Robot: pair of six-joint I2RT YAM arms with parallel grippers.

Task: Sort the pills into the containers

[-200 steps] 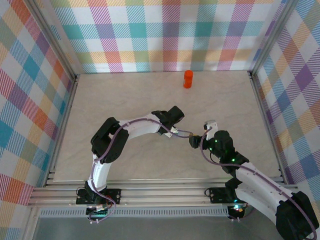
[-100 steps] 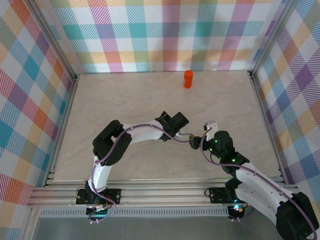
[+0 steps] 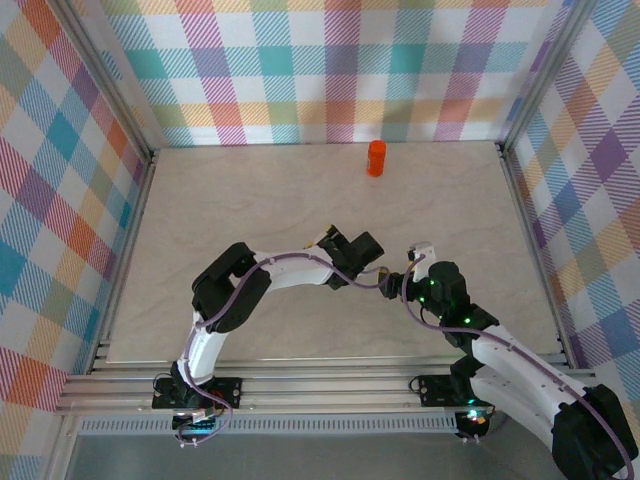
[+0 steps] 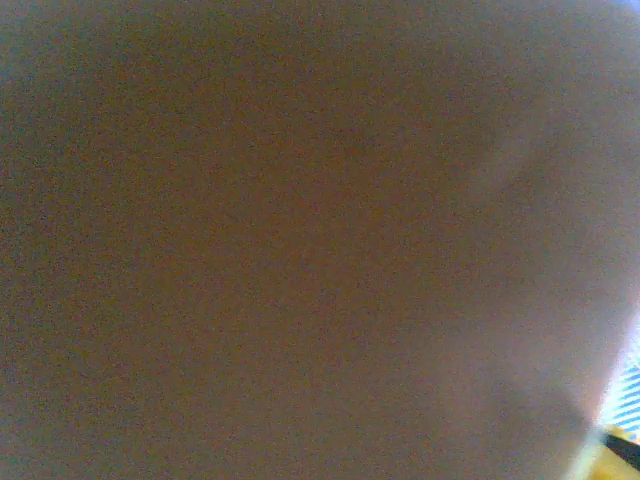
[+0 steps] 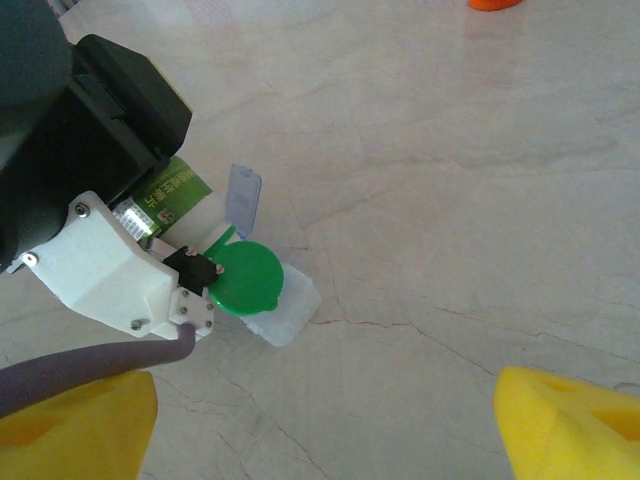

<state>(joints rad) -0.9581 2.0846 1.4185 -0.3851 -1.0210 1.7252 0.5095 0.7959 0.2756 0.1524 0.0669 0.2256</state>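
In the right wrist view my left gripper (image 5: 175,262) is shut on the whitish bottle (image 5: 178,195) with a green label. The bottle is tilted, its open green cap (image 5: 245,277) hanging over the flat blue translucent box (image 5: 288,305), whose lid (image 5: 243,195) stands up. My right gripper (image 5: 320,430) is open and empty, its yellow fingertips (image 5: 570,420) just short of the box. From above, the left gripper (image 3: 372,262) and right gripper (image 3: 393,283) nearly meet mid-table. The orange bottle (image 3: 376,158) stands upright at the back. The pills are hidden. The left wrist view is a brown blur.
Checkered walls enclose the beige marble table (image 3: 250,200) on three sides. The orange bottle (image 5: 495,3) is far beyond the two grippers. Open tabletop lies to the left and toward the back.
The left arm has swung its gripper with the bottle a little right and nearer, closer to the right gripper. The right arm has stayed put.
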